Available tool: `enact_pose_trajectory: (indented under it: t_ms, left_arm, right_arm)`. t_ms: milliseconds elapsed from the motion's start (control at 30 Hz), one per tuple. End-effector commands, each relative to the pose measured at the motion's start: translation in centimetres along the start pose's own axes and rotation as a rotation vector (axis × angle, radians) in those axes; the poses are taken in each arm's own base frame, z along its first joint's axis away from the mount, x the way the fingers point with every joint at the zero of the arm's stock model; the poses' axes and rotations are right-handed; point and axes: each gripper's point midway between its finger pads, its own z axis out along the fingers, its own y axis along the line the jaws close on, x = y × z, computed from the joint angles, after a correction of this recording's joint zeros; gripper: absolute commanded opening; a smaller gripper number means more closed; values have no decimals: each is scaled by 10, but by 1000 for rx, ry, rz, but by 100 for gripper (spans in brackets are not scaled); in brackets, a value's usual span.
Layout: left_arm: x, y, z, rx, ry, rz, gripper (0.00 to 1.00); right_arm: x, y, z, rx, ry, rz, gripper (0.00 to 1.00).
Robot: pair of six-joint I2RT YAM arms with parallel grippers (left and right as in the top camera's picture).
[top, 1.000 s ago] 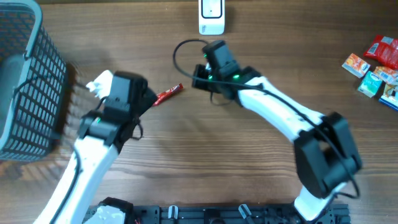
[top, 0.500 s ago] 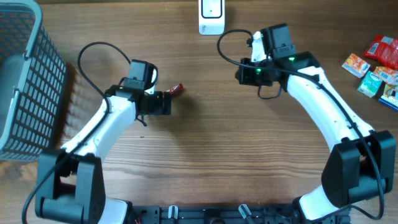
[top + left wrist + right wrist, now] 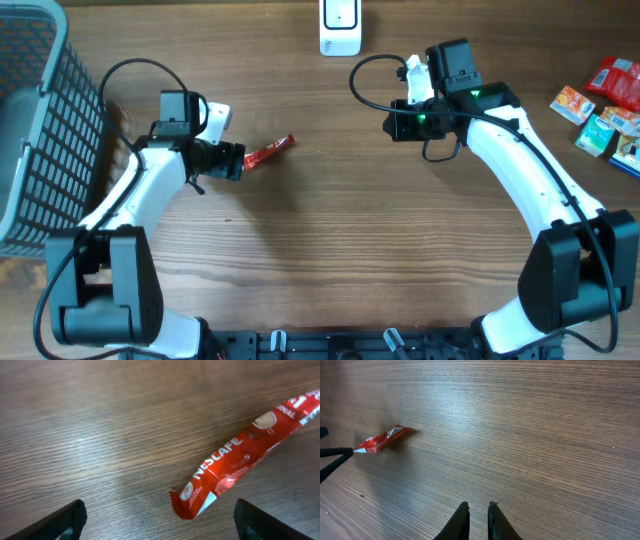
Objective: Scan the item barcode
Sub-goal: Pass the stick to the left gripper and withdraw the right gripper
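Note:
A red Nescafe stick sachet (image 3: 270,152) lies flat on the wooden table. In the left wrist view the sachet (image 3: 240,460) runs diagonally, its torn-edge end lying between my open left gripper (image 3: 160,520) fingers, nearer the right one, with no contact. Overhead, the left gripper (image 3: 237,160) sits just left of the sachet. My right gripper (image 3: 393,122) hovers over bare table to the right, shut with only a sliver between its fingers (image 3: 478,507) and nothing held. From there the sachet (image 3: 382,440) shows far left. No barcode is visible. A white scanner (image 3: 340,27) stands at the table's far edge.
A dark wire basket (image 3: 40,130) fills the left side. Several small colourful packets (image 3: 605,110) lie at the far right edge. Cables loop off both arms.
The left arm drew its gripper back to the left, uncovering more of the sachet. The right arm swung away to the right a second ago and has since held nearly still.

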Motion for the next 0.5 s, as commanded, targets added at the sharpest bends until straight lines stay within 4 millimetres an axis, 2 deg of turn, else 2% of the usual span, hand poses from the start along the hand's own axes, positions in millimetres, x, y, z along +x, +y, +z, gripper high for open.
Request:
enact_pose_trajectory:
  t_ms: [0,167,333,467]
  left_arm:
    - [11,-15,17,103,45,41,89]
    - [21,-24,31,161,79,81,85]
    - [14,-23,43,167,52,84,64]
    - [9,-35,42,240,20,83,62]
  right_arm:
    - [-5,6,-7,-20,-29,-33,15]
    - [-7,7,-8,-22,-37,-34,15]
    - [-7,7,-8,-22,-37,-35,15]
    - [-7,7,-8,-22,-37,-34,15]
